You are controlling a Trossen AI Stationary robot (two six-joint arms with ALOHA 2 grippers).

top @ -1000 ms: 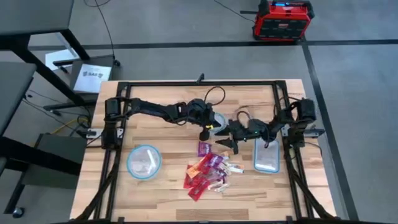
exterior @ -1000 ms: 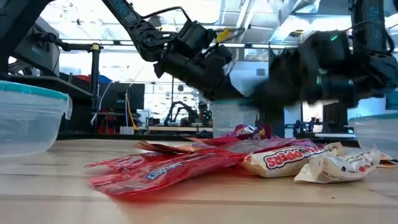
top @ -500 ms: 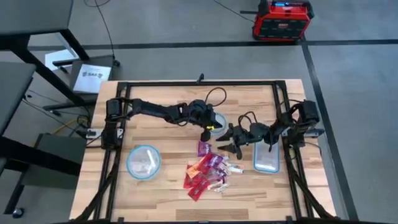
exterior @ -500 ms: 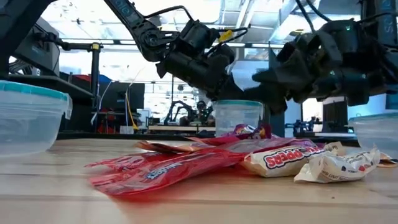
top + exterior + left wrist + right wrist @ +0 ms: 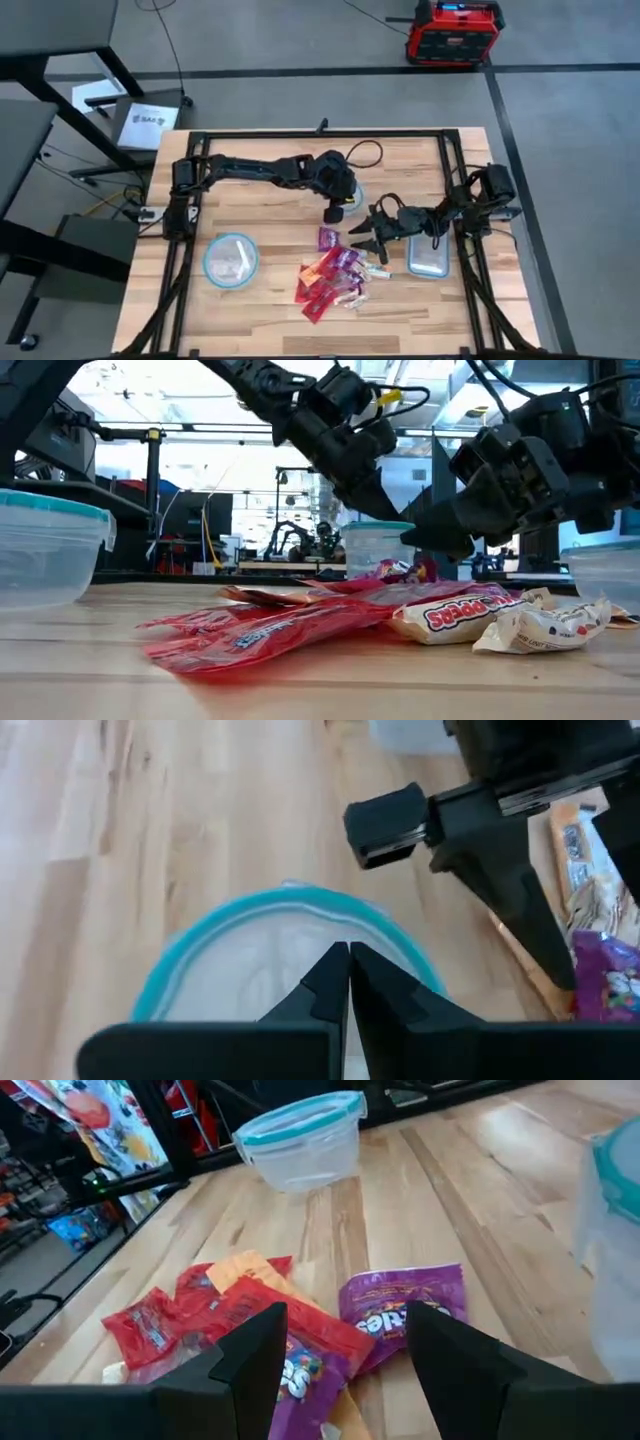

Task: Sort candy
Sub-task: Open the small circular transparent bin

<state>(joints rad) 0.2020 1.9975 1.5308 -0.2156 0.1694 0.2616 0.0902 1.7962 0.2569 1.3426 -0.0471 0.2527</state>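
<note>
Candy [image 5: 335, 275] is lying heaped mid-bench from above, right hand [image 5: 362, 237] hovering spread at its edge. Low down, wrappers are looking light, crinkly, slippery. Left hand [image 5: 348, 982] is pressed together over a bowl [image 5: 200, 960]; right wrist suggests pinching the purple packet [image 5: 405, 1313] by its flat edge.

Rear bowl [image 5: 350, 193] largely hidden under left arm, 12 o'clock of candy pile [image 5: 335, 277]. Lowest candy wrappers buried under upper ones. Silver sweets' print too small to read. Side bowl [image 5: 45, 550] cut at 9 o'clock edge.
</note>
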